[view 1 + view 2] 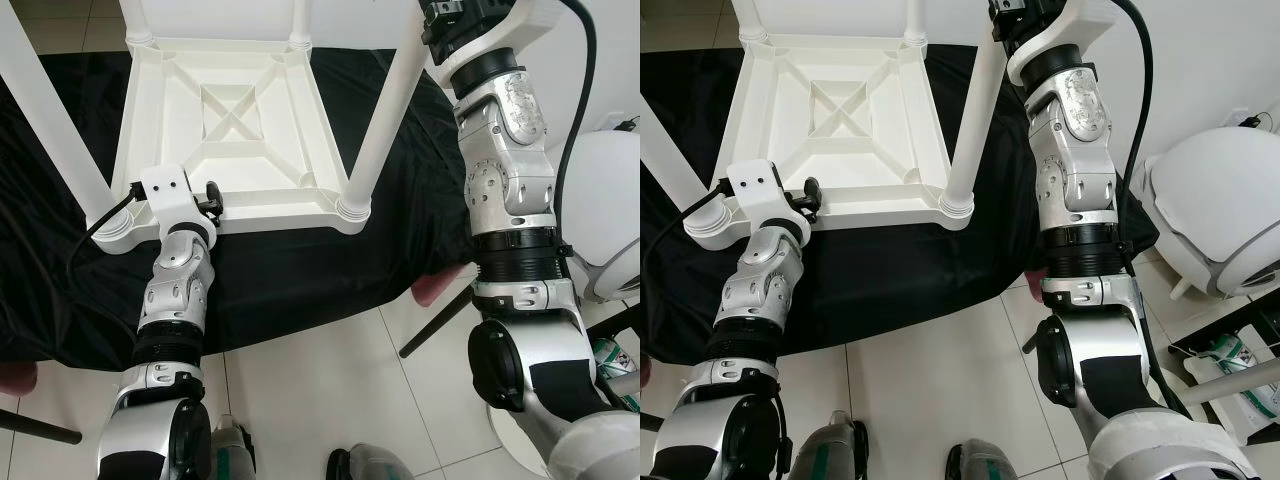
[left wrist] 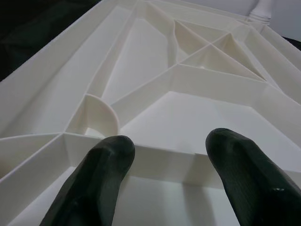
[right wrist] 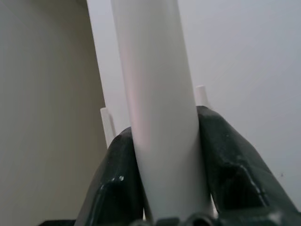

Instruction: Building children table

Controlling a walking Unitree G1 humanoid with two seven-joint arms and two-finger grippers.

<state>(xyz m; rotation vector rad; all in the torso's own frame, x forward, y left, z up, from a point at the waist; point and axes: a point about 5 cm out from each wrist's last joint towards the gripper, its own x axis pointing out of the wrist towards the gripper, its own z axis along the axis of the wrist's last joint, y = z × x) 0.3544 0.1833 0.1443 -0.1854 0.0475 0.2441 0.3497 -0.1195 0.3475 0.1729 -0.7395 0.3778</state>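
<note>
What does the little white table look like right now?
The white table lies upside down on a black cloth, its ribbed plastic underside showing a cross of braces. Round white legs stand up from its corners. The right gripper clamps one leg; the left gripper, fingers open, sits over the near edge.

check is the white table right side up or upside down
Upside down: the table shows its ribbed underside, legs pointing up. The right gripper clamps one leg.
</note>
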